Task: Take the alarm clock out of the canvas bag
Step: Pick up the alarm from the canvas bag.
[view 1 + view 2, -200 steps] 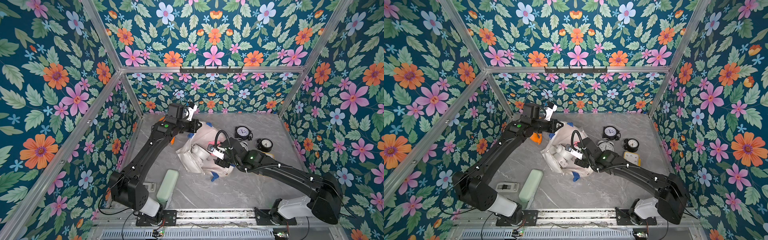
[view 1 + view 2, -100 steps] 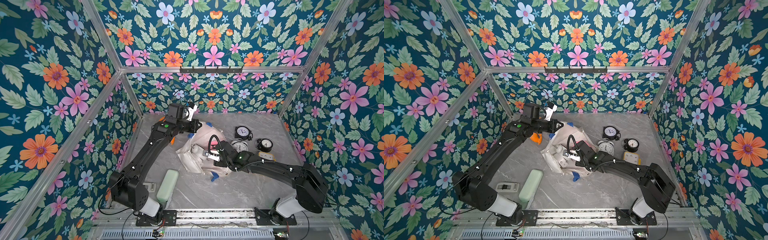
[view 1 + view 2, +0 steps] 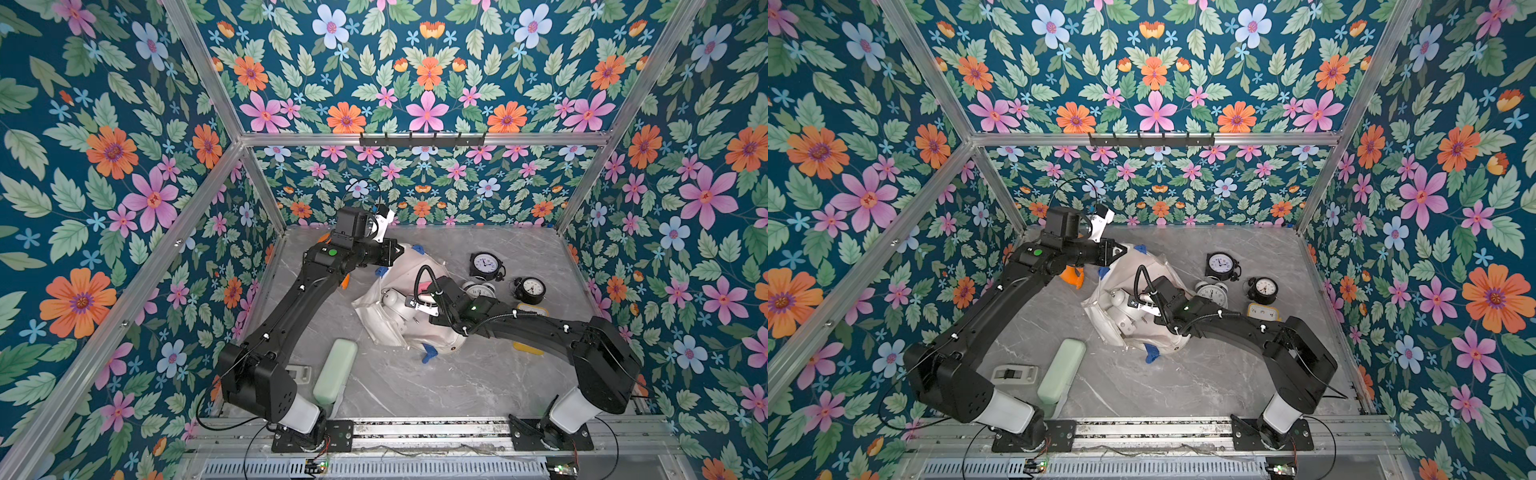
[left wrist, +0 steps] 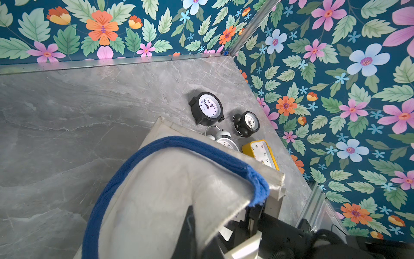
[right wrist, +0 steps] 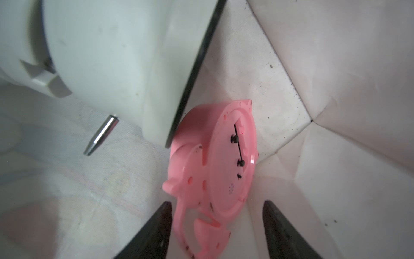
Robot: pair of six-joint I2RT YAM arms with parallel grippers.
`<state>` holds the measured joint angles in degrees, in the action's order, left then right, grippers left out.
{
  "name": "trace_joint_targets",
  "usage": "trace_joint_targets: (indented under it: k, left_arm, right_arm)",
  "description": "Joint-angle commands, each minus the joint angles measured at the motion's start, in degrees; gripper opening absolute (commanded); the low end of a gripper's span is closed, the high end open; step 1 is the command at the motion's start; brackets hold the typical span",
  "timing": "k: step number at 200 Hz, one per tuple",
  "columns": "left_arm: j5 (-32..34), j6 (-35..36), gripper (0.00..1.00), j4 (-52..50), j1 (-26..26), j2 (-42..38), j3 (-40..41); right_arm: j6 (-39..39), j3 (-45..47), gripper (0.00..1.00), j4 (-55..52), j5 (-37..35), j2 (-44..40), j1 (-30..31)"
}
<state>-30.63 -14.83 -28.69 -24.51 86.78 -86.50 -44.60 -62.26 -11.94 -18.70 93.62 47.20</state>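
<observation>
The off-white canvas bag (image 3: pixel 386 328) with blue handles lies slumped mid-table in both top views. My left gripper (image 3: pixel 400 252) is shut on its far rim beside the blue handle (image 4: pixel 170 143) and holds the mouth up. My right gripper (image 5: pixel 216 208) is inside the bag, open. Its two dark fingertips (image 5: pixel 164 210) stand either side of a pink alarm clock (image 5: pixel 215 166) that lies in the bag's bottom corner. One fingertip is close to the clock's handle; the other is clear of it. A large white clock (image 5: pixel 107 58) lies beside the pink one.
On the table right of the bag are a black clock (image 3: pixel 485 264), a black twin-bell clock (image 3: pixel 532 289), a silver clock (image 3: pixel 480 291) and a yellow clock (image 4: pixel 261 152). A pale green case (image 3: pixel 336 370) lies at the front left. A metal pin (image 5: pixel 102 135) lies inside the bag.
My right arm has pushed further left, taking its gripper deeper into the bag. The left arm and the lifted rim have stayed where they were.
</observation>
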Motion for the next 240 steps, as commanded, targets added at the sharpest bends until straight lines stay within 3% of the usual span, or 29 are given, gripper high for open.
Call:
trace_joint_targets:
  k: [1,80,180,240]
  left_arm:
    - [-0.98,-0.07,0.0,4.91,0.08,-0.6,-0.25]
    - [-0.86,0.03,0.0,5.2,0.08,-1.05,0.5]
    - [-1.08,-0.06,0.0,5.4,0.08,-1.16,0.0]
    - [-0.61,0.4,0.0,5.45,0.08,-1.01,-0.1]
  right_arm:
    - [-1.37,-0.69,0.63,1.22,-1.38,0.72,-0.27]
    - [-1.62,-2.9,0.38,0.81,-1.6,4.41,-1.17]
    - [-0.13,-4.68,0.17,-2.08,1.01,4.17,-1.41]
    - [1.27,-6.84,0.01,-6.95,3.58,-0.31,-1.41]
